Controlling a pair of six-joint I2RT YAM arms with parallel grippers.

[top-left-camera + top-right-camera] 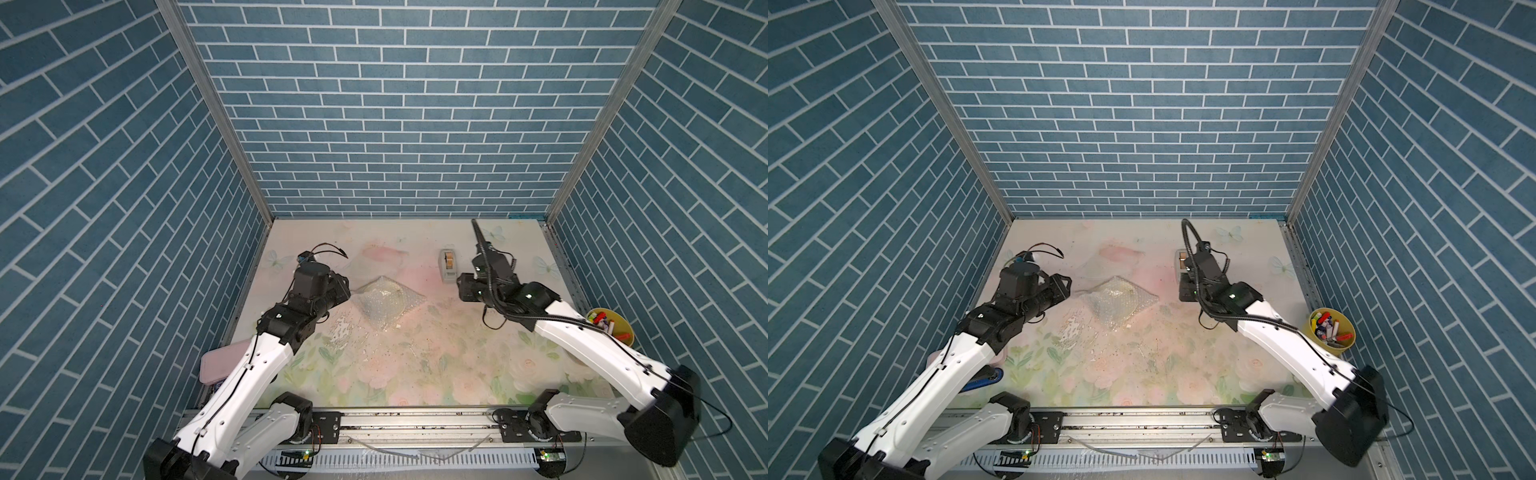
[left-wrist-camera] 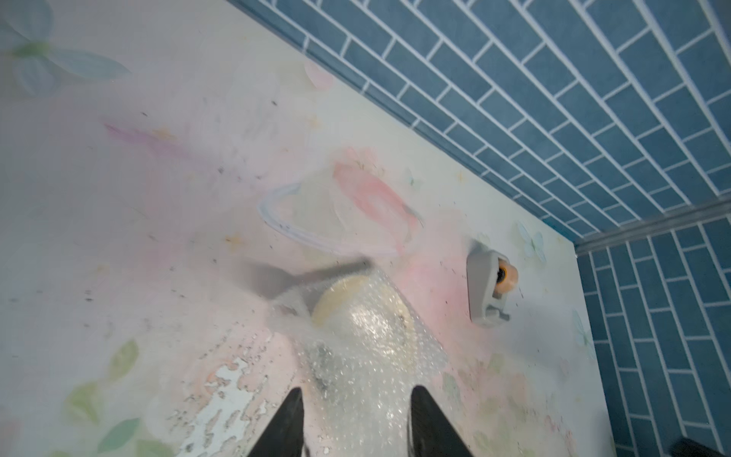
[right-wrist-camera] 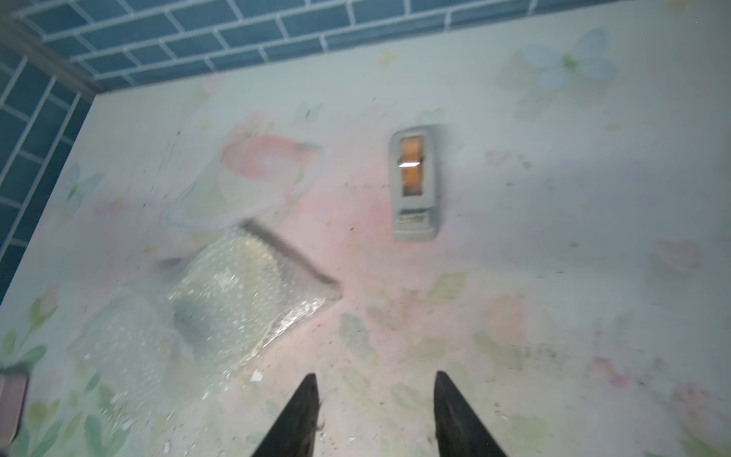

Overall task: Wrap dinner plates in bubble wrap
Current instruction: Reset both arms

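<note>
At the left gripper (image 2: 358, 395): about halfway open, clamped on nothing. Between its fingers (image 2: 290, 419) and running on ahead of them, the wrap (image 2: 368, 356), glinting and crumpled; cannot tell whether touched by the tips or only lying below them. Just beyond the fingertips, under the wrap, the plate (image 2: 336, 296), pale cream, part of its rim showing through the plastic. Farther ahead and off toward the right arm's side, a grey dispenser (image 2: 486, 289) with an orange tape roll, apart from the wrap.

At the right gripper (image 3: 375, 382): also about halfway open, holding nothing, with only bare floral table (image 3: 553, 277) between its fingers (image 3: 455, 415). Ahead of those fingers and off toward the left arm's side, the wrap, apart from the tips. Straight ahead, farther off, the dispenser.

In both top views: wrap heaped over the plate mid-table, between the two grippers, with the left fingers at its edge and the right fingers near but not touching. Back behind the right fingers, beside that forearm, a yellow bucket (image 1: 623, 338) of markers at the table's edge. Back behind the left fingers, beside that arm, a flat pink case (image 1: 218, 365).
</note>
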